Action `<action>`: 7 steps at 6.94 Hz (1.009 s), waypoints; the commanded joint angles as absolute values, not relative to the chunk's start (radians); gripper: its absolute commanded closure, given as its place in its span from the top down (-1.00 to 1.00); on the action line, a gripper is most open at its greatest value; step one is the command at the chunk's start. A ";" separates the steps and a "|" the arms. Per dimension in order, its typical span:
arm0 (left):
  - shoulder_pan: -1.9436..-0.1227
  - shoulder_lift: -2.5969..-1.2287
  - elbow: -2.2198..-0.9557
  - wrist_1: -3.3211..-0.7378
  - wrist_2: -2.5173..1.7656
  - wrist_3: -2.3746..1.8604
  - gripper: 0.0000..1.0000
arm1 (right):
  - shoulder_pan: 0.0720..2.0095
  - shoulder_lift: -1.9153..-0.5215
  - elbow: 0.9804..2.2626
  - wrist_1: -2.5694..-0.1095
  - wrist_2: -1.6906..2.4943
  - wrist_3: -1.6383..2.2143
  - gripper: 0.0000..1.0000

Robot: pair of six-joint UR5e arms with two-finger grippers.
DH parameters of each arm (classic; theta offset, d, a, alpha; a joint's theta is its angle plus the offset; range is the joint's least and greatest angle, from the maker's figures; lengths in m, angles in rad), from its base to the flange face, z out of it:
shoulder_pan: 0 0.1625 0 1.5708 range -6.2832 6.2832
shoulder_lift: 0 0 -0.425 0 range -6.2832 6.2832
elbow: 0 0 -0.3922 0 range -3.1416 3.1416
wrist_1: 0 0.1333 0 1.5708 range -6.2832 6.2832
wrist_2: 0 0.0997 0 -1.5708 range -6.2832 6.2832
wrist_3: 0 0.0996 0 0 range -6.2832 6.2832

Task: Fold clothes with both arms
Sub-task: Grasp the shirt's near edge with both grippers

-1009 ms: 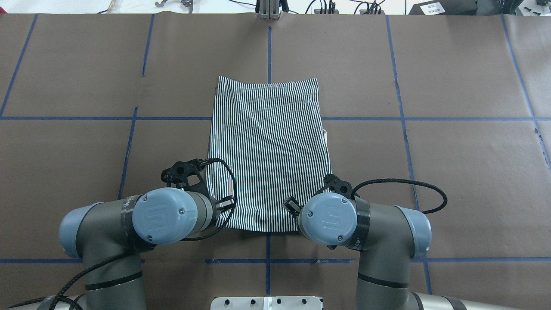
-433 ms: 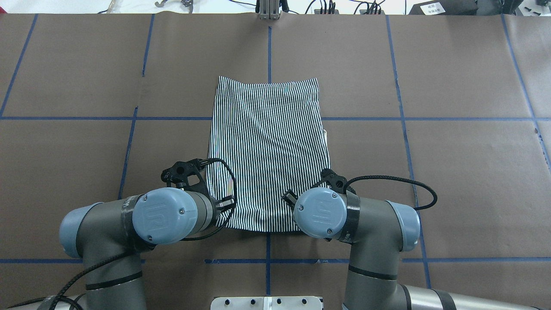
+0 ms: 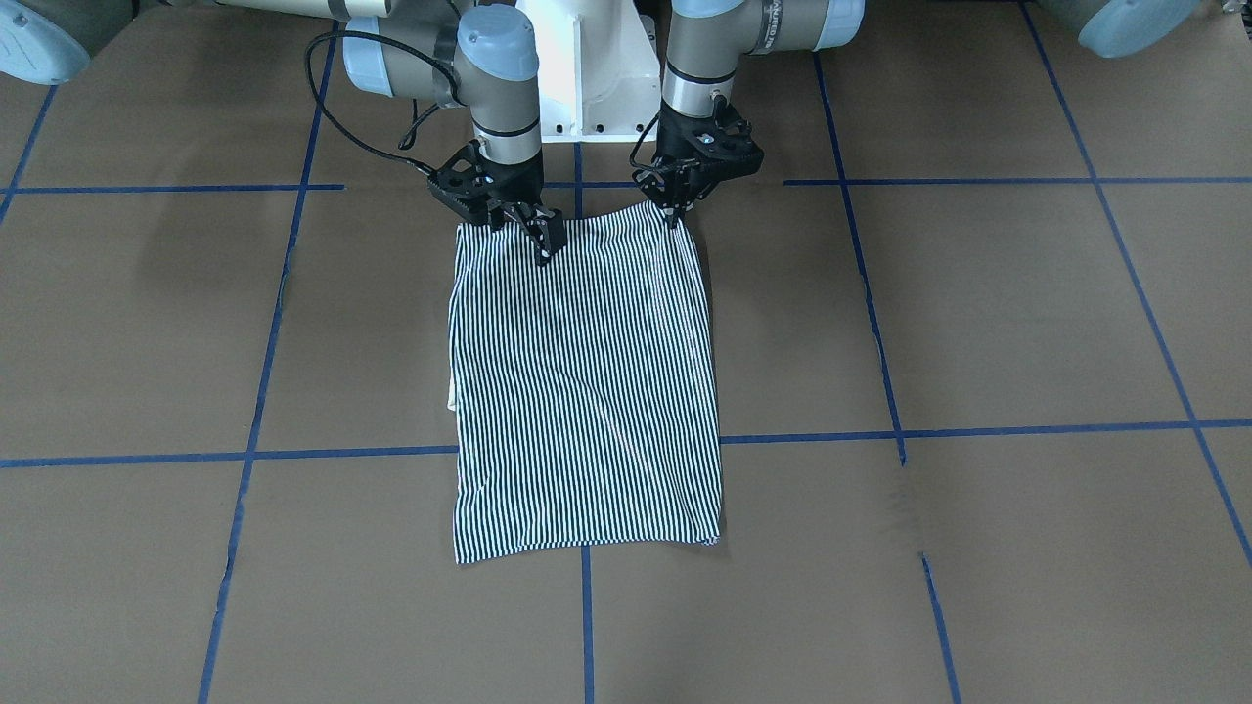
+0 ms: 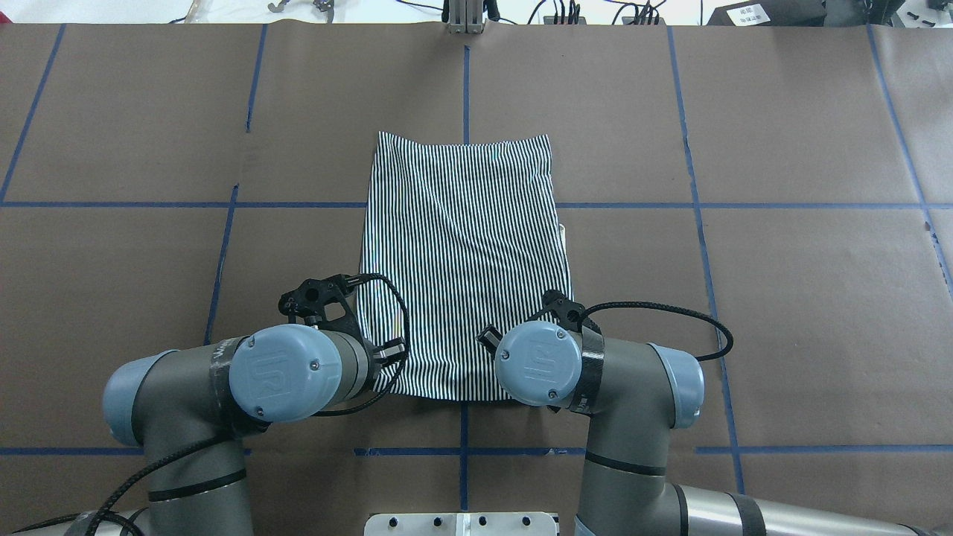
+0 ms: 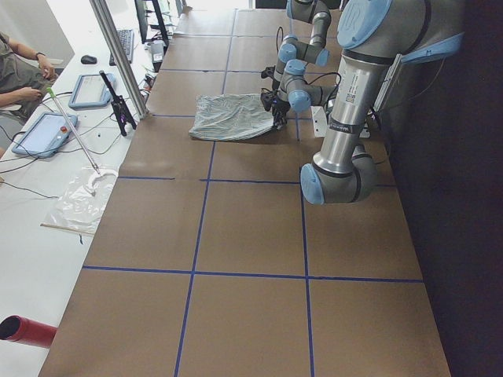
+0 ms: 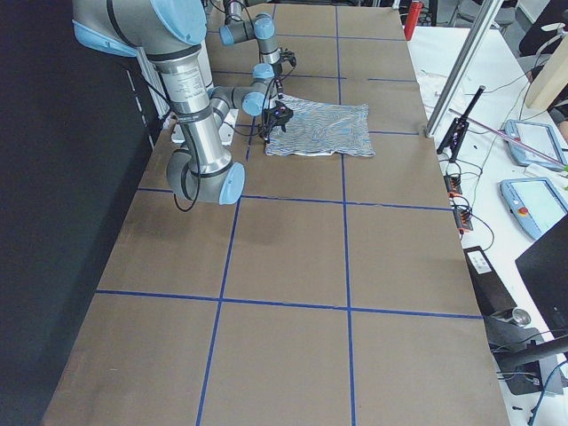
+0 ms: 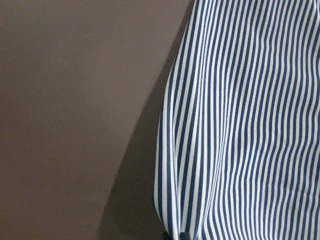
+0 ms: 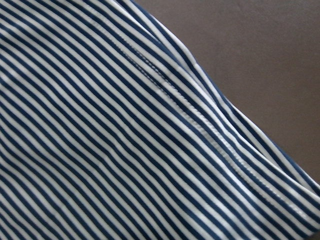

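Note:
The striped shirt [image 4: 465,253] lies folded into a long rectangle on the brown table, its short hem nearest the robot. A bit of cream cloth [image 3: 452,396] pokes out at one long side. My left gripper [image 3: 674,215] points down at the near corner of the shirt [image 3: 587,391], its fingers pinched shut on the hem there; the left wrist view shows that edge [image 7: 170,175] raised, with a shadow under it. My right gripper [image 3: 528,233] hangs over the other near corner, jaws apart, fingertips on the stripes. The right wrist view shows mostly striped cloth, with a seam [image 8: 200,125] running across it.
The white pedestal base [image 3: 587,78] stands just behind the shirt's near hem. Blue tape lines [image 4: 692,205] cross the brown table cover. A metal post [image 5: 118,55] and a side bench with tablets [image 5: 47,129] border the far edge, with a person's arm [image 5: 20,75] there.
The right arm's wrist has slid towards the table's middle, over the shirt's near hem. The left arm and the shirt have stayed still.

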State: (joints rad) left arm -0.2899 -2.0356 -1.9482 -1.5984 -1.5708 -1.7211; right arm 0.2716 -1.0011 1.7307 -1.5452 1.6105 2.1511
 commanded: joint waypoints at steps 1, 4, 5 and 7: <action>-0.290 -2.036 -1.948 -1.598 -1.571 -1.721 -1.00 | 0.270 -1.003 1.724 -1.551 1.615 2.152 1.00; -0.290 -2.036 -1.948 -1.598 -1.571 -1.721 -1.00 | 0.272 -1.000 1.770 -1.637 1.621 2.157 1.00; -0.290 -2.036 -1.948 -1.598 -1.571 -1.721 -1.00 | 0.270 -1.005 1.773 -1.644 1.621 2.157 1.00; -0.288 -2.036 -1.947 -1.598 -1.571 -1.721 -1.00 | 0.256 -1.012 1.764 -1.643 1.620 2.155 1.00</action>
